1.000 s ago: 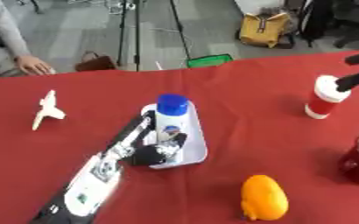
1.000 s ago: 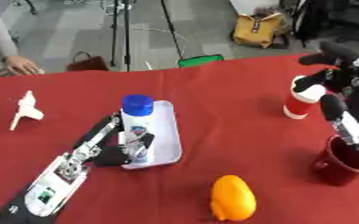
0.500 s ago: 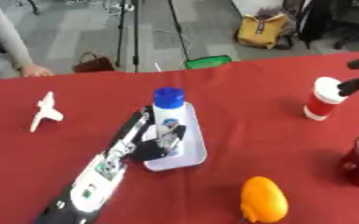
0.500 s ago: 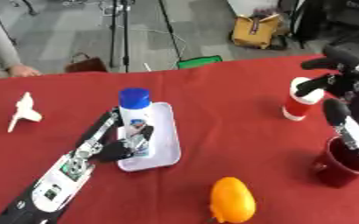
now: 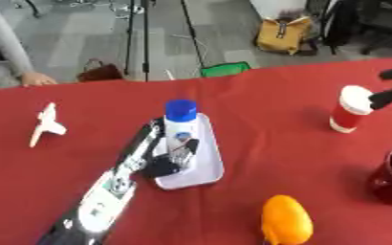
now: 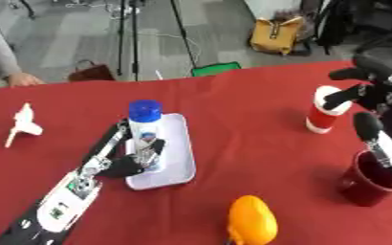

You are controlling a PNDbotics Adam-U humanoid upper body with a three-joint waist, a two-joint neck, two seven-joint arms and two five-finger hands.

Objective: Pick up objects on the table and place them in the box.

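Observation:
A white bottle with a blue cap is held upright at a shallow white tray at the table's middle. My left hand reaches in from the lower left, fingers curled round the bottle's lower body over the tray. My right hand hovers at the right edge with straight fingers, beside a red cup with a white lid and above a dark red mug. An orange pepper-like object sits near the front. A small white toy plane lies at the far left.
The red cloth covers the whole table. Beyond its far edge are tripod legs, a green object and a yellow bag on the floor. A person's hand rests at the far left edge.
The whole picture has shifted slightly, so the camera moved. My left hand has stayed on the bottle, which has slid a little further up the tray. The right hand has barely moved.

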